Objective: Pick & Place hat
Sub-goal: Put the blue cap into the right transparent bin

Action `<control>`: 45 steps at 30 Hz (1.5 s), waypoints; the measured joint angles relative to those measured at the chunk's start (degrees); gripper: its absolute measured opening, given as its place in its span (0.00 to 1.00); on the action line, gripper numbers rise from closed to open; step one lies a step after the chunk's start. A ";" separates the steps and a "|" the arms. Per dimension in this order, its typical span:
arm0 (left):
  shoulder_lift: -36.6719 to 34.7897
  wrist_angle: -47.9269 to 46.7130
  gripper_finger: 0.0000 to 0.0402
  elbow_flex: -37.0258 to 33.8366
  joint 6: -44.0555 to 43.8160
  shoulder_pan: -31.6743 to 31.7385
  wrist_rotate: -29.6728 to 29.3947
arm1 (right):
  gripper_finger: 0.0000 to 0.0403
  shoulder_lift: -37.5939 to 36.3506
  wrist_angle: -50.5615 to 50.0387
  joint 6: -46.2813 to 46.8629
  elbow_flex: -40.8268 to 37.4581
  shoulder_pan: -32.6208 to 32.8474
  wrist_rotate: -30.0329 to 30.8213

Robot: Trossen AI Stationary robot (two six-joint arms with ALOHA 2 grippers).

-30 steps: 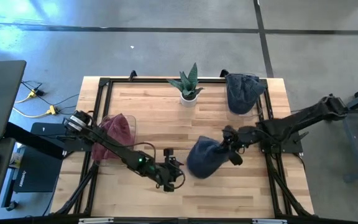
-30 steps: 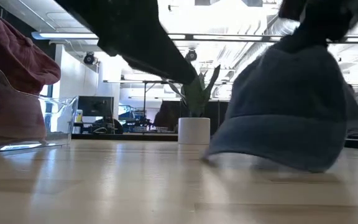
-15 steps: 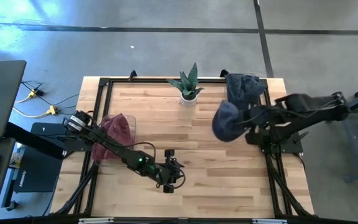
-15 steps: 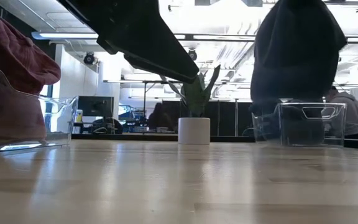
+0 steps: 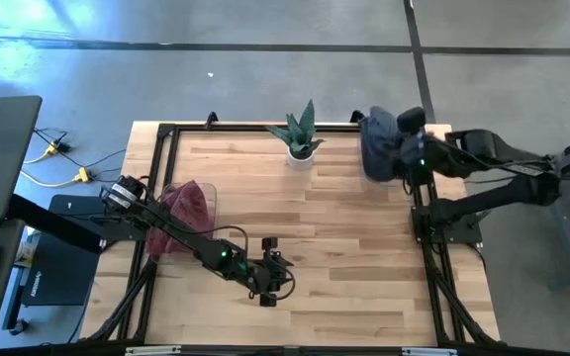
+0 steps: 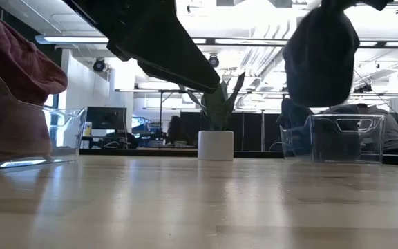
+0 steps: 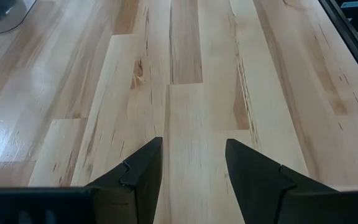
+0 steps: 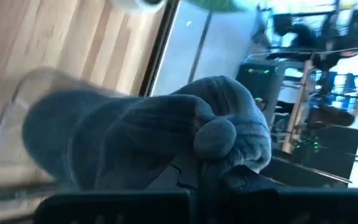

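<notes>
A blue hat (image 6: 321,55) hangs high over the clear bin (image 6: 365,138) at the table's far right, with my right gripper (image 5: 407,150) shut on it. A second blue hat (image 6: 329,144) lies inside that bin. The red hat (image 5: 188,203) rests in another clear bin (image 6: 61,138) at the left. My left gripper (image 5: 271,283) hovers open near the table's front, with only bare wood between its fingers (image 7: 143,163). My right gripper pinches a thin fold of the blue hat's cloth (image 8: 219,138) between its two fingers. The fingers slant downward from the table's right side. The hat hangs below them, lifted clear of table and bin.
A potted plant in a white pot (image 5: 301,138) stands at the far middle of the table. Black frame rails (image 5: 171,133) run along the table's edges. Bare wood (image 5: 344,247) lies between the two bins.
My right gripper has risen from the table's middle right and gone toward the far right corner, rolling its wrist as it went. The blue hat has come up off the wood with it and now hangs above the right bin.
</notes>
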 joint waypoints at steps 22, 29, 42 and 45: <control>0.04 -0.34 0.42 0.00 0.00 0.01 0.63 | 0.01 -3.14 0.27 -12.42 -13.54 -14.45 -14.34; 0.04 -0.31 0.42 0.00 0.02 0.00 0.61 | 0.01 -5.35 2.51 -5.62 -18.87 -22.36 -22.37; 0.06 -0.27 0.42 0.00 0.00 0.02 0.58 | 0.04 -5.72 11.19 -3.43 -26.14 -39.33 -25.17; 0.07 -0.25 0.42 0.00 0.00 0.02 0.57 | 0.09 -5.69 11.23 1.28 -25.35 -41.41 -25.60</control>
